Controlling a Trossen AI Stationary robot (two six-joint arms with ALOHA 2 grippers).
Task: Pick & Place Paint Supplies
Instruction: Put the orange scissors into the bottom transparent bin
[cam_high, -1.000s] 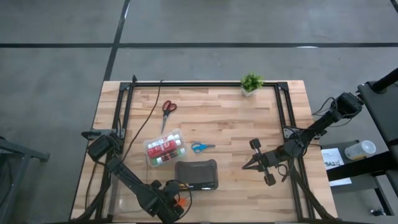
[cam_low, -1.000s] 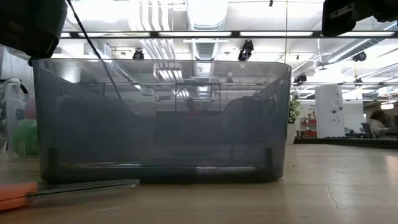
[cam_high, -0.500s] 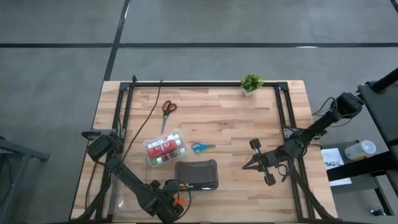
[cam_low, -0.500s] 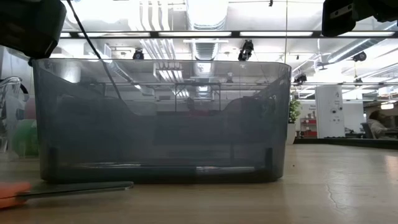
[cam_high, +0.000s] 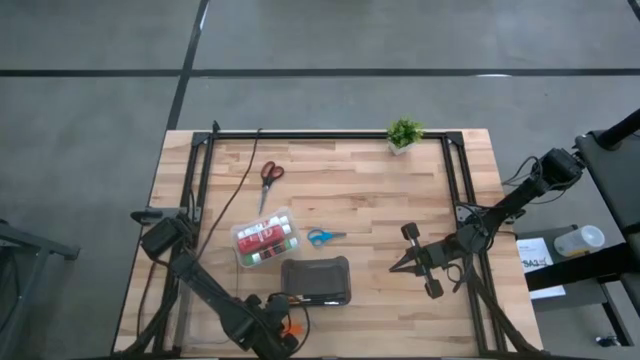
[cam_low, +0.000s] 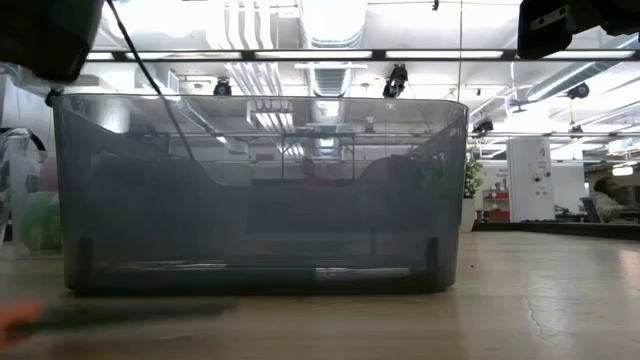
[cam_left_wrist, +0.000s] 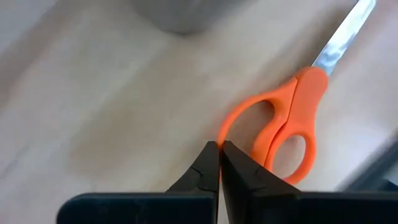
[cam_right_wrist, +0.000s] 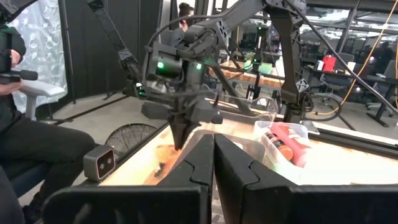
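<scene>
Orange-handled scissors (cam_left_wrist: 292, 124) are held in my left gripper by the table's near edge, in front of the dark grey case (cam_high: 316, 282). My left gripper (cam_left_wrist: 219, 146) points down over them, shut, its tips at the rim of one handle loop. Red scissors (cam_high: 271, 172) and blue scissors (cam_high: 322, 237) lie flat on the table. Red and green paint tubes rest in a clear box (cam_high: 265, 240). My right gripper (cam_high: 397, 266) waits at mid right, level and shut (cam_right_wrist: 213, 155). My left gripper comes from above, pointing steeply down, with its shut fingertips (cam_left_wrist: 208, 155) against the outer rim of the larger handle loop (cam_left_wrist: 224, 127) of the orange scissors. The rim is pinched between them. The scissors move along with the gripper.
A small green potted plant (cam_high: 404, 132) stands at the far edge. A black cable (cam_high: 240, 180) runs across the left part of the table. The grey case (cam_low: 260, 190) fills the low view just behind the scissors (cam_low: 100, 315). Bare wood lies between the case and my right gripper.
The orange scissors have shifted a little with my left gripper, their handle end going toward the left edge, and they show blurred in the low view now. The left arm has stayed over them.
</scene>
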